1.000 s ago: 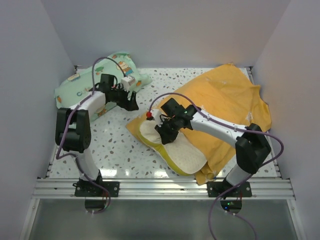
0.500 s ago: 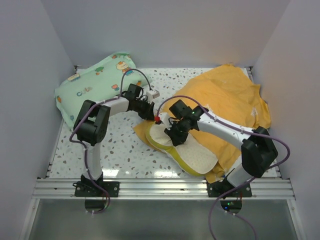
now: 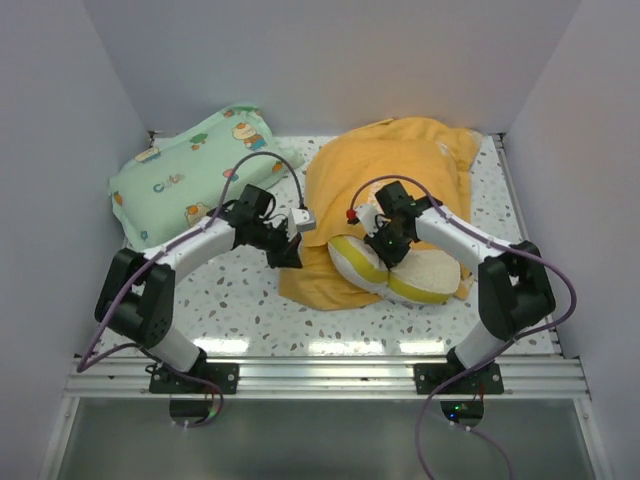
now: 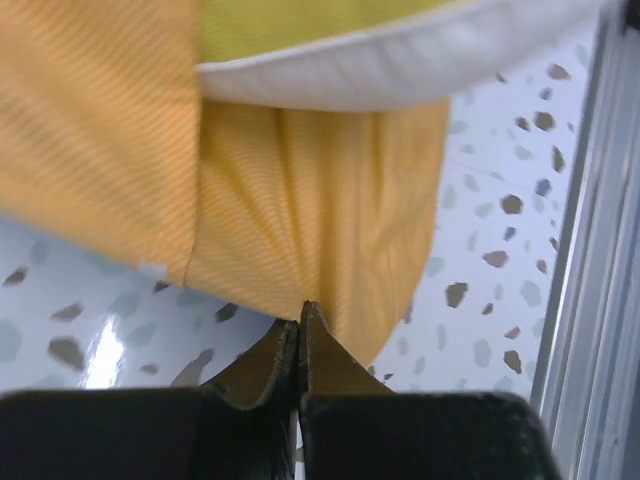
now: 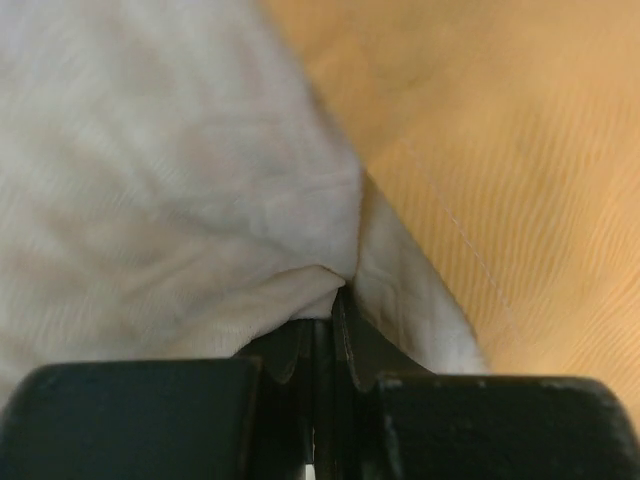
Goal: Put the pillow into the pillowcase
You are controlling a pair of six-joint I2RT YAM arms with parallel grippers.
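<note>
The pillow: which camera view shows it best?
The top external view: most of the pillow shows, bent under the right gripper and touching the pillowcase. The left wrist view shows only a yellow-green band and a pale edge of it; the right wrist view shows only pinched cream cloth.

The pillowcase (image 3: 385, 165) lies bunched on the table (image 3: 240, 300), right of centre. The pillow (image 3: 425, 285) rests folded on its near part. The cartoon-print pillow (image 3: 180, 180) lies in the rear left corner, apart from both. The left gripper (image 3: 297, 258) sits at the pillowcase's left near edge, and the right gripper (image 3: 385, 250) sits on the pillow.
</note>
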